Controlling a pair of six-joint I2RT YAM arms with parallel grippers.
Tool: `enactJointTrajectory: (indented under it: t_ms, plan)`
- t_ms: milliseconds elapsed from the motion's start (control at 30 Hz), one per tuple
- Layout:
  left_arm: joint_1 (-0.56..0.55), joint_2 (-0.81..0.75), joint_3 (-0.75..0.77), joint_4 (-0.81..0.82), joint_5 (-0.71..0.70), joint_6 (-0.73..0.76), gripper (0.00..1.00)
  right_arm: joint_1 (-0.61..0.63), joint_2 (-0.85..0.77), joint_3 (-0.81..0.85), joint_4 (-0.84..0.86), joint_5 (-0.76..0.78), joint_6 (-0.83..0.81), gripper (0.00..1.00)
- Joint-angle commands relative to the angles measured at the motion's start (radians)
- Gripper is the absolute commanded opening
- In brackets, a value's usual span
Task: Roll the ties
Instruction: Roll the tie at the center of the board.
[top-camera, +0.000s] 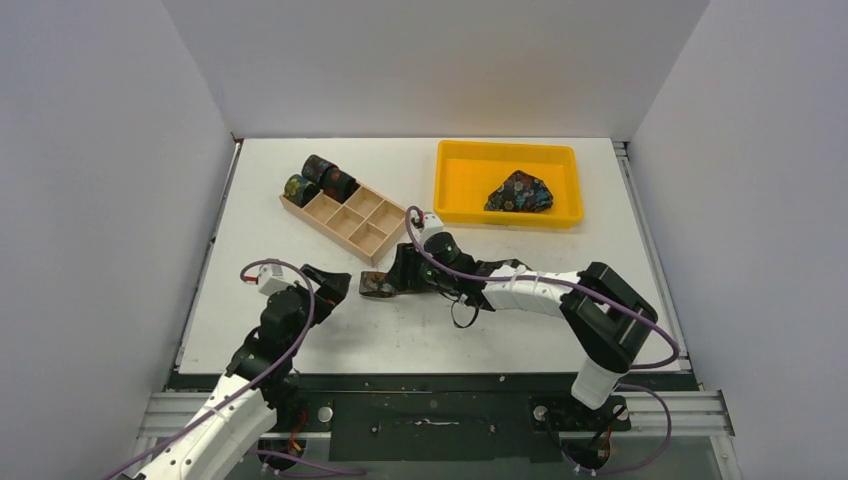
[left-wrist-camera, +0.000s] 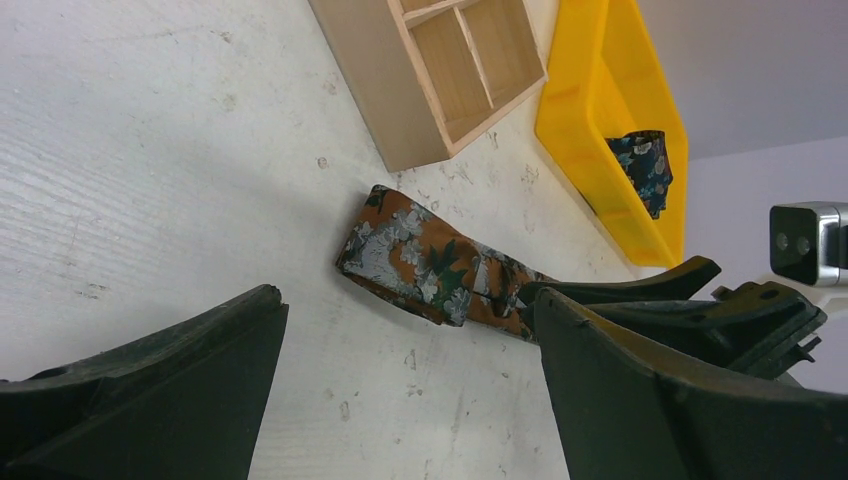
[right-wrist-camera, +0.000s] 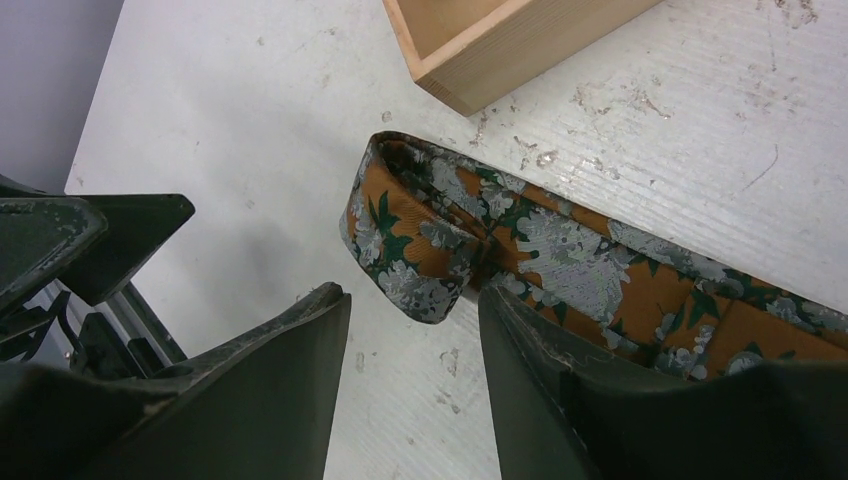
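A rust-orange floral tie (top-camera: 378, 284) lies flat on the table in front of the wooden box, its left end folded back on itself (right-wrist-camera: 430, 235). My right gripper (top-camera: 402, 272) is open and low over the tie; the folded end lies just ahead of its jaws (right-wrist-camera: 412, 300), and its right finger covers the strip. My left gripper (top-camera: 334, 290) is open and empty, a little left of the tie (left-wrist-camera: 430, 262). Three rolled ties (top-camera: 320, 178) stand in the box's far-left compartments. A blue floral tie (top-camera: 520, 192) lies bunched in the yellow tray.
The wooden compartment box (top-camera: 352, 216) sits diagonally just behind the tie, its near corner close to the folded end (right-wrist-camera: 470, 70). The yellow tray (top-camera: 505, 148) stands at the back right, also in the left wrist view (left-wrist-camera: 600, 110). The two grippers are near each other.
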Motion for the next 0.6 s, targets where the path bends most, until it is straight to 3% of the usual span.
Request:
enactJointTrajectory:
  t_ms: [0, 567]
  plan:
    - [0.005, 0.026, 0.001, 0.025, -0.012, 0.001, 0.93, 0.009, 0.029, 0.062, 0.062, 0.0, 0.015, 0.5]
    - [0.021, 0.293, 0.031, 0.194, 0.175, 0.048, 0.93, -0.018, 0.16, 0.128, -0.02, 0.023, -0.028, 0.4]
